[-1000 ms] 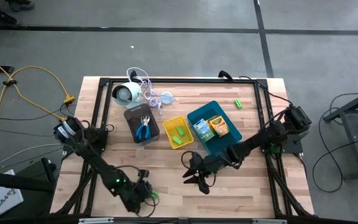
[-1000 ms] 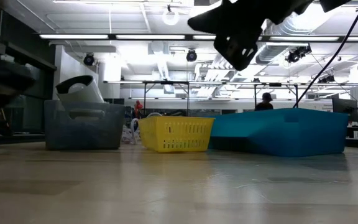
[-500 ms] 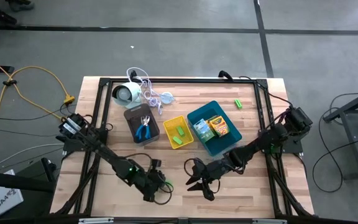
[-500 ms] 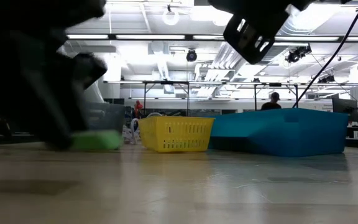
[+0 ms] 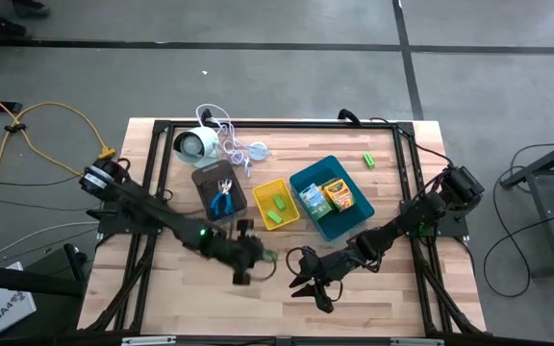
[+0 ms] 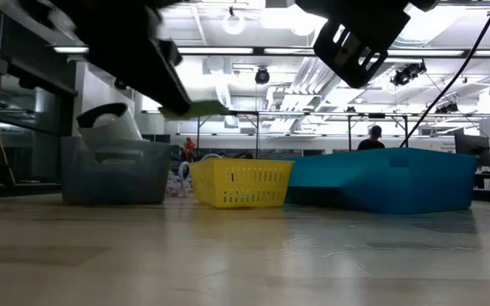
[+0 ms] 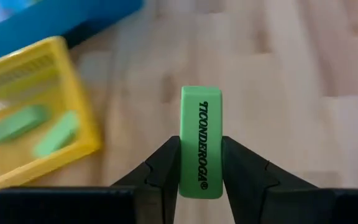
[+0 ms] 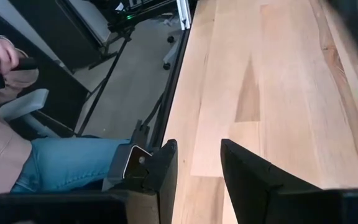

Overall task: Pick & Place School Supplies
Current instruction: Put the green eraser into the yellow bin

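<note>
My left gripper (image 5: 255, 258) hovers over the table's middle, near the yellow tray (image 5: 275, 204), shut on a bright-green block printed TICONDEROGA (image 7: 201, 134). The low view shows that block (image 6: 190, 108) above the table. Two more green blocks lie in the yellow tray (image 7: 36, 134). Another rests on the boards by the far right corner (image 5: 368, 160). Blue-handled pliers (image 5: 223, 200) lie in the grey tray. Green and orange packs (image 5: 330, 195) sit in the blue tray. My right gripper (image 5: 306, 281) is open, right of the left one, holding nothing. My left gripper pinches the green block between its two fingers (image 7: 166, 168) on the block's long side faces, at the end nearer the wrist (image 7: 201, 177). The block runs along the fingers and its free end (image 7: 201, 96) sticks out past them. It is lifted clear of the table.
A white round device with cord (image 5: 198, 144) sits at the far left. Grey (image 6: 113, 170), yellow (image 6: 238, 183) and blue (image 6: 390, 178) trays stand in a row across the middle. A seated person's leg (image 8: 61, 165) shows beyond the table edge. Bare boards lie along the near side.
My left gripper has carried the green block from the table's near left part toward the right and far side, up to the yellow tray, lifting it clear of the boards. My right gripper has drifted slightly toward the near edge, staying open.
</note>
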### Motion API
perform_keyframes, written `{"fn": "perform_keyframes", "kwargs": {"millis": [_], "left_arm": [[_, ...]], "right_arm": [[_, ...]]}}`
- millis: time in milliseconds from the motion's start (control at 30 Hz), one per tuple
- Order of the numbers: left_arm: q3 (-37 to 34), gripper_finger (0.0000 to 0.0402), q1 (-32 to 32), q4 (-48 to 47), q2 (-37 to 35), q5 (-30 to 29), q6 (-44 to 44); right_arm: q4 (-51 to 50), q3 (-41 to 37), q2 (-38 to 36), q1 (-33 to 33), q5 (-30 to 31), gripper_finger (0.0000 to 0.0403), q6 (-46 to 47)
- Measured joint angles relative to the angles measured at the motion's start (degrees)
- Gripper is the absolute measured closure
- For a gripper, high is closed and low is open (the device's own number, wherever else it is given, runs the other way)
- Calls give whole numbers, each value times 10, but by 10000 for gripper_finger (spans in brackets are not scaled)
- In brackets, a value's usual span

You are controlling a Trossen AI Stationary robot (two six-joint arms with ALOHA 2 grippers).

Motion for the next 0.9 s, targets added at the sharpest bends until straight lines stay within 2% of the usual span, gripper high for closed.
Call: {"fn": "perform_keyframes", "kwargs": {"millis": [367,633,800,900], "left_arm": [[0,301,133,-12,-6,13,70],[0,301,217,-9,-6,67,123],[0,301,261,-8,-6,134,125],[0,301,275,-8,-6,141,137]], "right_arm": [[-6,0,0,0,0,288,-1],[-16,0,0,0,0,288,-2],[-17,0,0,0,0,288,-2],[-17,0,0,0,0,288,-2]]}}
